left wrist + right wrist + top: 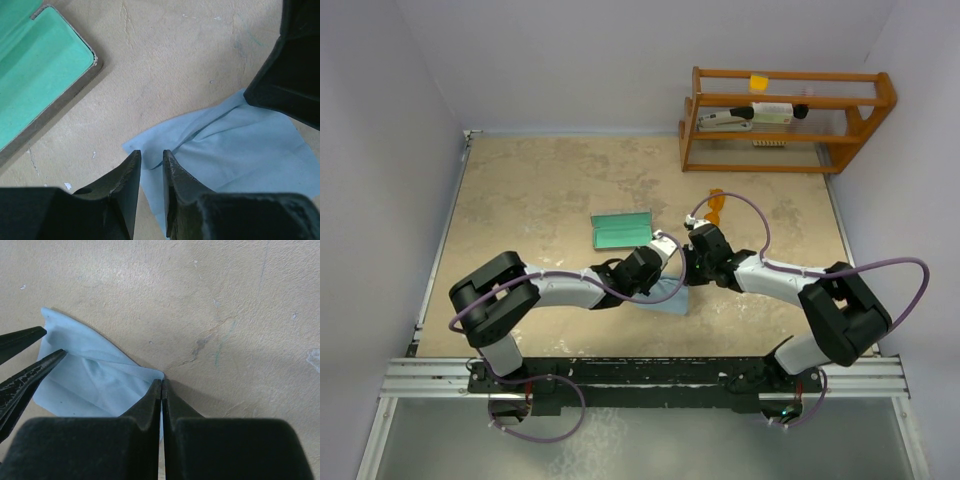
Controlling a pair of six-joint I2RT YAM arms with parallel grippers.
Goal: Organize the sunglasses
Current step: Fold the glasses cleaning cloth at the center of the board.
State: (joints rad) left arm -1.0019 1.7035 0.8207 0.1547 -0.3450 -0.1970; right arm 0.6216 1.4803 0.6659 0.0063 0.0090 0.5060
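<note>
Right pincer point(161, 386): clenched, fingertips pressed together on a corner of the cleaning cloth point(95, 382); a blue sliver is seen between them.
Left pincer point(151, 156): released, fingers narrowly parted; the cleaning cloth's far edge lies in the gap, unpinched. It is set close beside the right pincer, not touching it.
Tabletop point(540, 190): beige, mottled, under both pincers.
Wooden rack point(785, 76): well beyond the right pincer, by the far wall; its small contents cannot be named.
Spectacle case point(622, 229): grey, laid open, green lining up; just beyond the left pincer, slightly to its left.
Cleaning cloth: light blue, creased, stretched between the two pincers.
Sunglasses point(718, 207): orange, thin-framed; on the tabletop just beyond the right pincer, apart from case and cloth, held by neither pincer.
Hazards, as judged: the cloth may be dragged askew if it is lifted by one corner only. The pincers may collide, being so close. The sunglasses may be swept aside by the right arm's looping cable.
</note>
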